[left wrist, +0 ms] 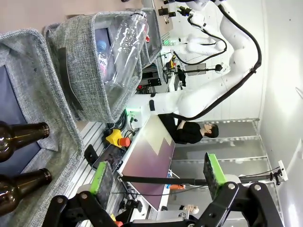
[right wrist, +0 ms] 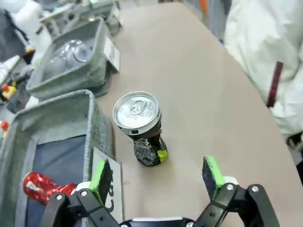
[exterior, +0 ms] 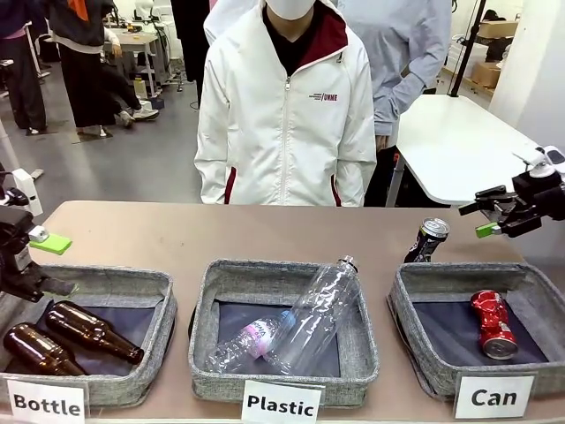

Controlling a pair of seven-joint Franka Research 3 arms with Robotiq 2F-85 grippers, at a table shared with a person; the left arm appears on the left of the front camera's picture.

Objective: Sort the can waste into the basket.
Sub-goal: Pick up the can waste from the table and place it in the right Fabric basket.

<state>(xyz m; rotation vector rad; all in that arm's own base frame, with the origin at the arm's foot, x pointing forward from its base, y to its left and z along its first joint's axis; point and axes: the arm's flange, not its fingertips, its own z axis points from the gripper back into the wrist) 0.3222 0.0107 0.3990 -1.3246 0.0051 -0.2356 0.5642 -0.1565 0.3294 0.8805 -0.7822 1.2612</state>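
Right gripper (right wrist: 158, 182) hovering, jaws released, empty | dark can (right wrist: 140, 124) standing at 12 o'clock beside basket (right wrist: 97, 120) | risk: pad clipping it, tipping | left gripper (left wrist: 156, 176) idling, released.

Grey floor (exterior: 132, 168) behind, white round-cornered table (exterior: 450, 146) (bare top) at far right

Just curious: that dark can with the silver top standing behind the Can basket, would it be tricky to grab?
Probably a bit. The dark metal can with the silver top looks dented low down and stands tilted on the table, so a nudge might tip it. Being round, it could then roll. It is likely empty and light, and its thin wall may buckle under a firm squeeze.
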